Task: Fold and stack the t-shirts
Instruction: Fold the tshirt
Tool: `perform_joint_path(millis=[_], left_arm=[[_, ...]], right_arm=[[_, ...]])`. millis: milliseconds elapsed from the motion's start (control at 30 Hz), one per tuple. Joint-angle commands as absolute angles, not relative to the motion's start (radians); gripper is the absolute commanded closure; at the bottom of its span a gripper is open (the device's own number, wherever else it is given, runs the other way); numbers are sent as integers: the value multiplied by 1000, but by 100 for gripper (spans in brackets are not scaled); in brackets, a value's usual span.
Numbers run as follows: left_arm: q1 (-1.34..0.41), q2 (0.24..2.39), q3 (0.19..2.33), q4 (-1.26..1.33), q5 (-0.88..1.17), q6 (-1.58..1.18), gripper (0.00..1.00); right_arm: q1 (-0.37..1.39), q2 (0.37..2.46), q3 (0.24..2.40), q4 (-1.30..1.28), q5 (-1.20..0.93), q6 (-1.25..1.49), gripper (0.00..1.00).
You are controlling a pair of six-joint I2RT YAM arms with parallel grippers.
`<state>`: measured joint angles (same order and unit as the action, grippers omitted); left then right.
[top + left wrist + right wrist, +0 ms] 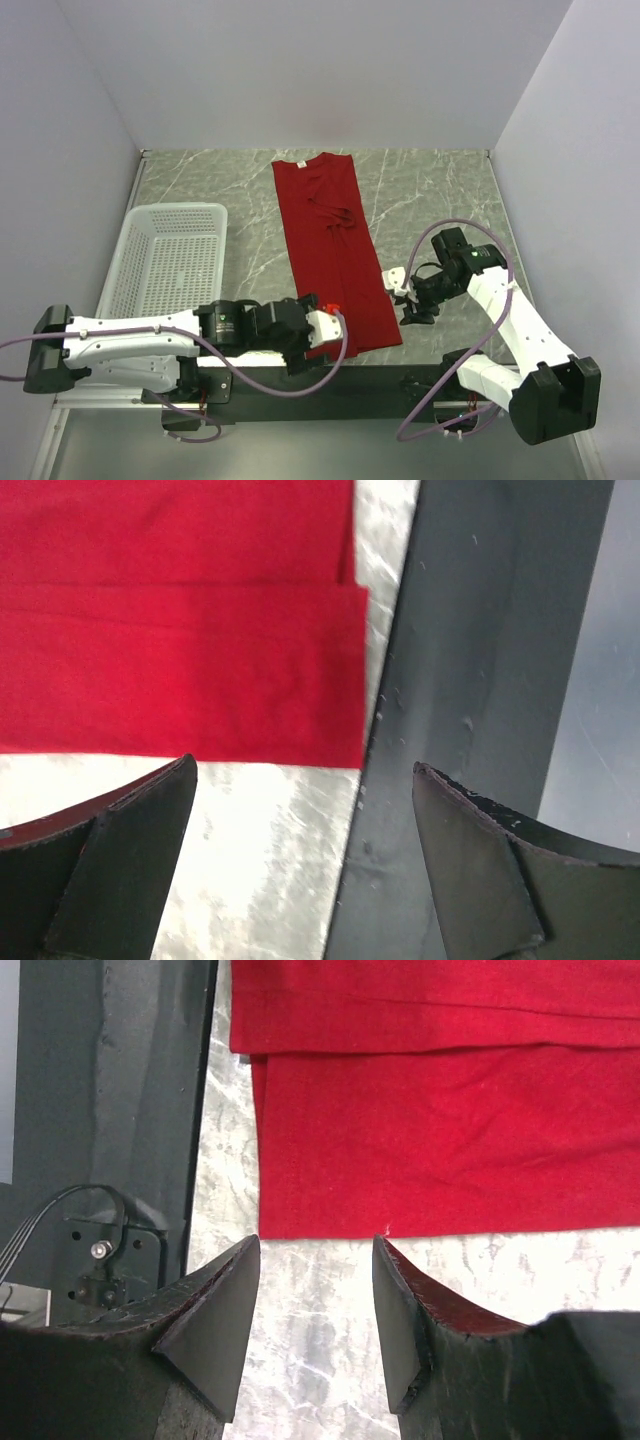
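A deep-red t-shirt (332, 250) lies folded into a long narrow strip down the middle of the marble table, collar at the far end. My left gripper (332, 322) stands open at the strip's near left corner, holding nothing; its wrist view has the t-shirt (180, 630) hem just ahead of the fingertips (170, 790). On the other side, my right gripper (402, 290) is open beside the near right edge, empty, with the t-shirt (440, 1130) edge just beyond its fingertips (385, 1260).
A white mesh basket (170, 255) stands at the left of the table. The dark front rail (400, 355) runs along the near edge, showing as a black strip (480, 680) in the left wrist view.
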<state>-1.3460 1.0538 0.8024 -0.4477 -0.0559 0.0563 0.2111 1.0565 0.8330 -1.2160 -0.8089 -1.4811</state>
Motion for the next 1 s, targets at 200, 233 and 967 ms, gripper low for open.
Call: perform_joint_path(millis=[200,233,967], left_arm=[[-1465,1170,864,-520,-284,-35,9],[-1468,1169,867,-522,-297,-37,9],[-1370,873,812,-569,-581,-662,0]], right_arm=[[203,1037,816,-1174,-750,-1486,44],[204,1035,816,-1169,-746,-1485,44],[702,1164,742,-836,-603,-1298,44]])
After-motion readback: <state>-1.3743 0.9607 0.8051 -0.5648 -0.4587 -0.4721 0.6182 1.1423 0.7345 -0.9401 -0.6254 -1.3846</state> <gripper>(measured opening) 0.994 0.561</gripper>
